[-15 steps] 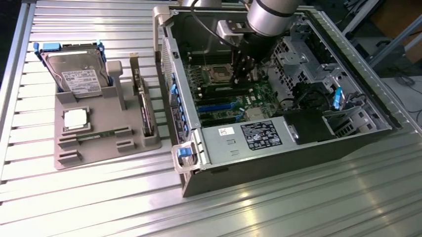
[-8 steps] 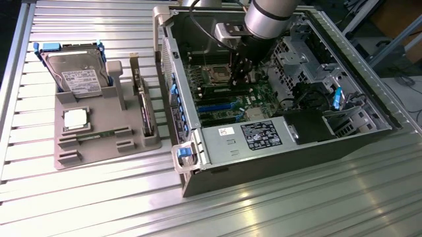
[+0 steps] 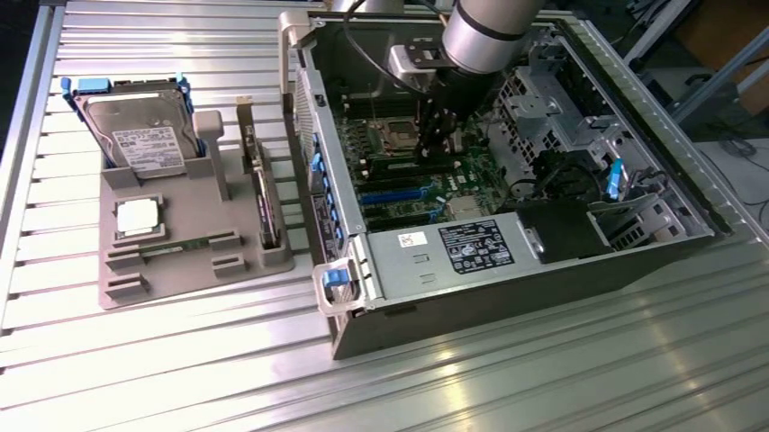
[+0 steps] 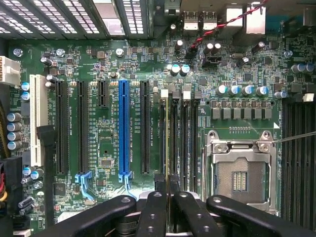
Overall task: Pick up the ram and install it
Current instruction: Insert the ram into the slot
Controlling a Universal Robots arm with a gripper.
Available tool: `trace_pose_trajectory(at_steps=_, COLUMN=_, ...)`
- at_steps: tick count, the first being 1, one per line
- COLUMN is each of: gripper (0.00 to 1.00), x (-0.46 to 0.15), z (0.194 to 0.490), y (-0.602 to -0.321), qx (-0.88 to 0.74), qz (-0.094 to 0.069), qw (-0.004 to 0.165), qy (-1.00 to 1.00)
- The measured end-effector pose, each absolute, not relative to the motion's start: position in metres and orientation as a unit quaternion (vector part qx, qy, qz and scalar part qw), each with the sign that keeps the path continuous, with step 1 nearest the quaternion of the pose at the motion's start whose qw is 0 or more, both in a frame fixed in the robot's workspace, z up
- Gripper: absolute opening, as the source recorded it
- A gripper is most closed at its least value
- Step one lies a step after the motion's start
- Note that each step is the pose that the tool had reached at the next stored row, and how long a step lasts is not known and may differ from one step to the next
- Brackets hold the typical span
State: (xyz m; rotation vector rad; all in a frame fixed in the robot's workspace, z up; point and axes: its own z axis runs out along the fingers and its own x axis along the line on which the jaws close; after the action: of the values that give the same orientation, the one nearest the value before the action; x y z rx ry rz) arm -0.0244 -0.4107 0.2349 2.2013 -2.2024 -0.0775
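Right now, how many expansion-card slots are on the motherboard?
6 in a row: white slot, two long black slots, short black slot, blue slot, another long black slot. The end effector may hide more.

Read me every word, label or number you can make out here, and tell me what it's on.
Nothing reads clearly enough to quote.
Hard drive label: print too blurred.
Black label on the power supply: white print too small.
White sticker beside it: a red mark, unreadable.
Motherboard lettering beside the slots: too small.
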Motion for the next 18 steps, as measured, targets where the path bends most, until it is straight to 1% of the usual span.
trace_pose_trajectory(at_steps=12, gripper=0.12, x=-0.0231, z=0.2316, y=-0.4107, qx=0.707, qz=-0.025, qw=0.013, qy=-0.707)
trace_pose_trajectory(at_steps=13, gripper=0.13, x=-0.0231, z=0.2316, y=-0.4107, qx=0.707, qz=-0.025, qw=0.013, qy=-0.707)
trace_pose_trajectory(at_steps=15, gripper=0.25, x=-0.0231, z=0.2316, y=-0.4107, qx=0.707, qz=-0.025, qw=0.013, qy=-0.707)
trace_pose_trajectory(at_steps=18, gripper=0.25, x=-0.0231, z=0.2336, y=-0.4107, qx=0.707, qz=-0.025, qw=0.013, qy=-0.707)
